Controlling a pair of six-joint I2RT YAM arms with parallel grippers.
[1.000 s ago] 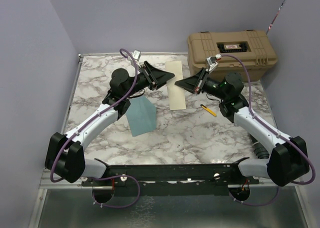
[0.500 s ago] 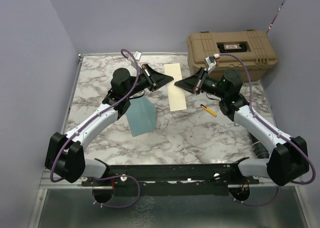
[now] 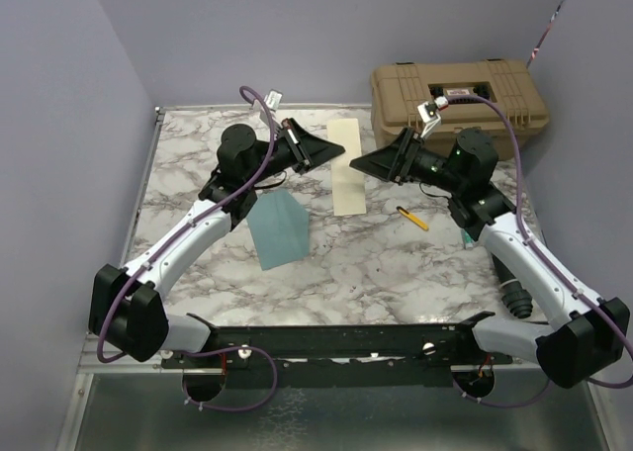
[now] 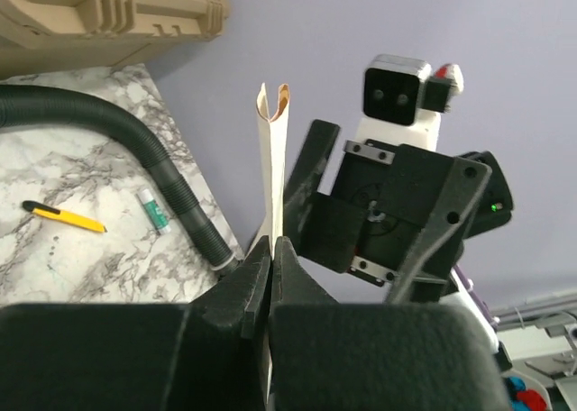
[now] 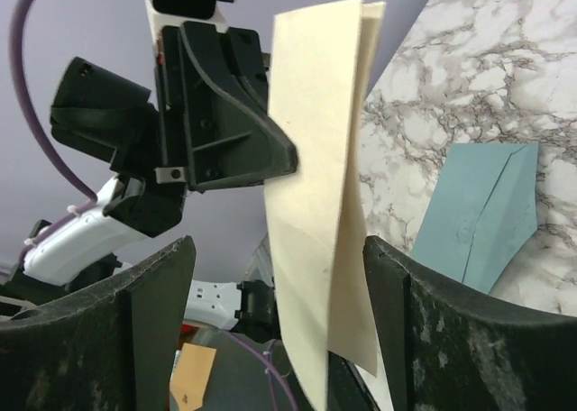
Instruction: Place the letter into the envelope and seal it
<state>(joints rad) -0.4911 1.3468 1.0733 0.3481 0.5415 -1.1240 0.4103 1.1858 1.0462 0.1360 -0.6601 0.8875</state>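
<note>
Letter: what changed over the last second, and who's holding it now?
Handover. The left gripper closed on the folded letter. The right gripper, shut on it a second ago, opened wide and drew back a little to the right. The letter stays roughly where it was between the arms. The envelope, yellow pen and tan case have not moved.
</note>
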